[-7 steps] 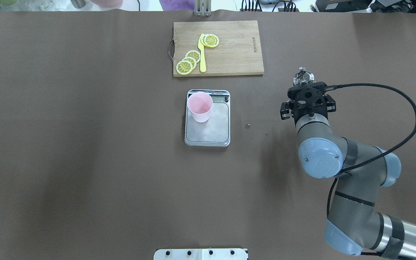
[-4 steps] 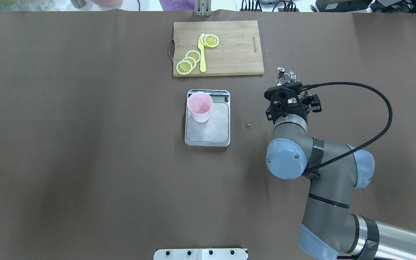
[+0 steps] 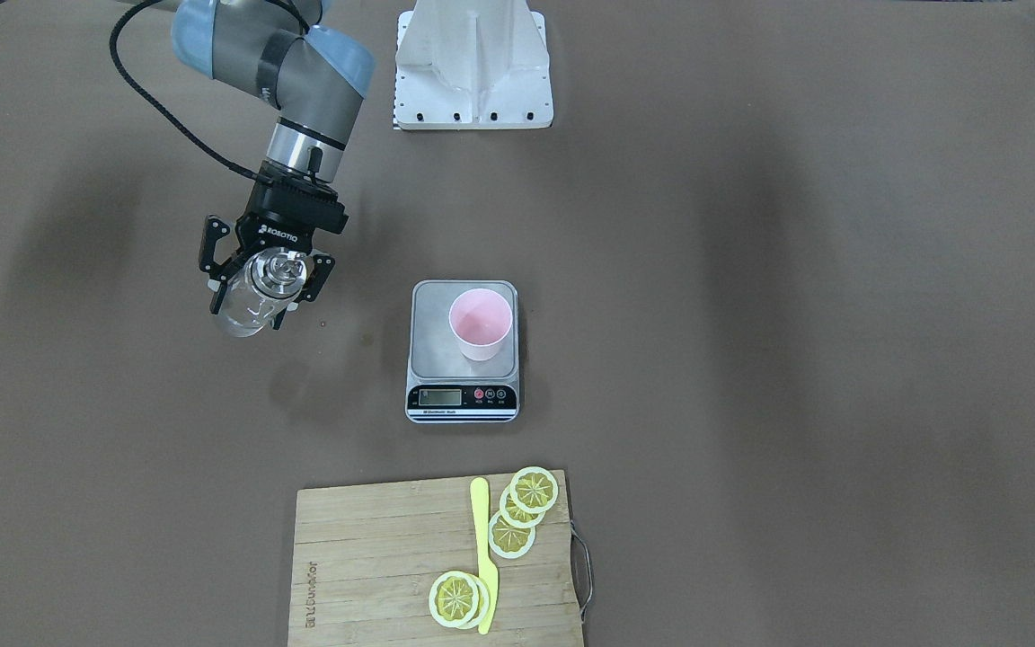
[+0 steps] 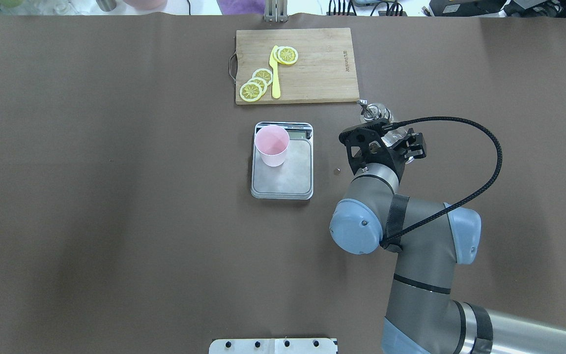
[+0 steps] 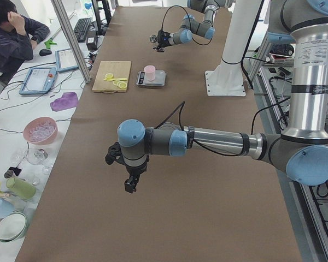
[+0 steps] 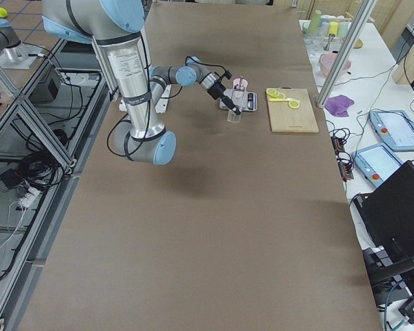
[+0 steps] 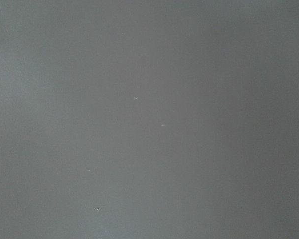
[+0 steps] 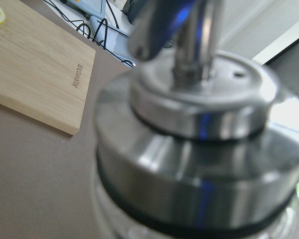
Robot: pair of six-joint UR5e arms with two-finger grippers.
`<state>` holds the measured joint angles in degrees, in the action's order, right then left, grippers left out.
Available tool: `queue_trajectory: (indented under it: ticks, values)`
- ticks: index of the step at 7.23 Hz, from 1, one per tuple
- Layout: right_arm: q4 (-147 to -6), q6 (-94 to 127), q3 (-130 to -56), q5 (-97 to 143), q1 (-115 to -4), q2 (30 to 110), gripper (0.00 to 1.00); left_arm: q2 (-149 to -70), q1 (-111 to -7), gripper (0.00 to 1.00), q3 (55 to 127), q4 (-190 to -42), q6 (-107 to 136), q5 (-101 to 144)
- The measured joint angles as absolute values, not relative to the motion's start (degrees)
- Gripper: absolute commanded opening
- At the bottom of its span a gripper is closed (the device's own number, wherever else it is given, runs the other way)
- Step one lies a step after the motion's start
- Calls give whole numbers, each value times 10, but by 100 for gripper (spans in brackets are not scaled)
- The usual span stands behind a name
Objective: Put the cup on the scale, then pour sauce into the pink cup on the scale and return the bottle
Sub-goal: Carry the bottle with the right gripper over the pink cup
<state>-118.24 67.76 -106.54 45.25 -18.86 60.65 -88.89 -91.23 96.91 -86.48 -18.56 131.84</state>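
The right arm reaches forward, elbow bent, the right claw (image 3: 257, 301) clamped around the bottle (image 3: 275, 271), aloft near the scale (image 3: 432, 350).

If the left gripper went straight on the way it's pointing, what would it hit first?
The left gripper points down, so it would likely meet the bare table first. Its wrist view shows nothing else in the way.

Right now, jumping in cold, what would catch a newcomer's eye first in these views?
The right gripper, its fingers closed on the glass bottle, held off to the robot's right of the scale. Next, the pink cup standing upright on the scale's steel platform at mid-table. Beyond it, yellow lemon slices and a yellow knife on the wooden cutting board.
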Motion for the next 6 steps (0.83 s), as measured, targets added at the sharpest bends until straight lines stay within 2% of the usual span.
queue_trajectory:
  ticks: [4, 6]
  values:
    - [-1297, 683, -1049, 424, -166, 560, 0, -877, -912, 98, 971, -865, -186, 1318]
    - [-1324, 680, -1009, 423, -162, 525, 0, -874, -912, 98, 971, -865, -187, 1318]
